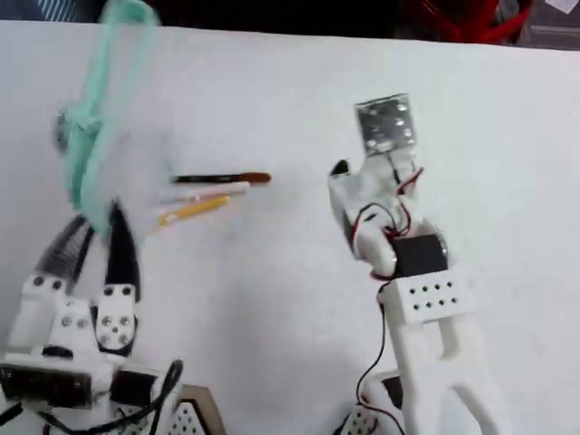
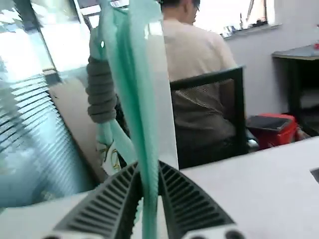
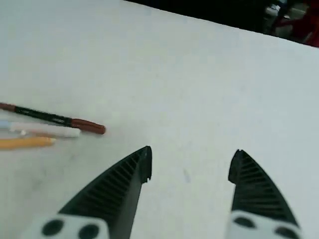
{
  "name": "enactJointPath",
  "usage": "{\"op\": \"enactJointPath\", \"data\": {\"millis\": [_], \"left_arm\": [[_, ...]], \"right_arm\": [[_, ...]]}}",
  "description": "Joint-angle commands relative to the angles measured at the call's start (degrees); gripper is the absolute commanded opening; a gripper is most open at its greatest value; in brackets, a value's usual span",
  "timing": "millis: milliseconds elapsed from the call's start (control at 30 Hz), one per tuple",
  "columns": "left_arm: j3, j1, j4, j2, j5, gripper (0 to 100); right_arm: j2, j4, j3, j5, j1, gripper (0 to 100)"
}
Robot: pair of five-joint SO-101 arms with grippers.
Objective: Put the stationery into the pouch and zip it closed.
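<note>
The white table (image 1: 272,299) carries all the task items. At far left, the left gripper (image 2: 148,169) has its fingers clamped on the lower edge of the pouch (image 1: 95,118), a translucent mint-green bag held upright off the surface, with a grey wound cord at one side. Right of it lie a brown-capped pen (image 1: 222,178), a white pen (image 1: 213,190) and a yellow pen (image 1: 192,210), side by side. The right gripper (image 3: 192,152), fingers spread wide, hovers just right of them. Judgement: no item is loaded, and zipping is not begun.

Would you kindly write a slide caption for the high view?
Left claw holds the green pouch up; right claw hangs open near three pens.
</note>
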Motion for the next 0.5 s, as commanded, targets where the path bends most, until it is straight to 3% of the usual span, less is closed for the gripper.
{"op": "enactJointPath", "data": {"millis": [0, 133, 233, 300, 467], "left_arm": [[-2.5, -4.9, 1.7, -0.3, -2.6, 2], [-2.2, -9.2, 2.4, -0.3, -2.7, 2], [-2.4, -13.2, 1.8, -0.4, -2.6, 2], [-1.8, -16.0, 1.2, -0.3, -2.6, 2], [4.0, -20.5, 2.0, -0.3, -1.4, 2]], "right_arm": [[-0.2, -0.9, -0.5, 4.6, -6.1, 24.0], [0.1, -1.6, -0.6, 9.0, -12.5, 22.9], [3.8, -0.9, -4.0, 9.7, -15.3, 16.1], [8.8, 1.6, -9.3, 9.6, -16.0, 12.9], [28.5, 11.7, -30.5, 9.9, -17.8, 17.3]]}}
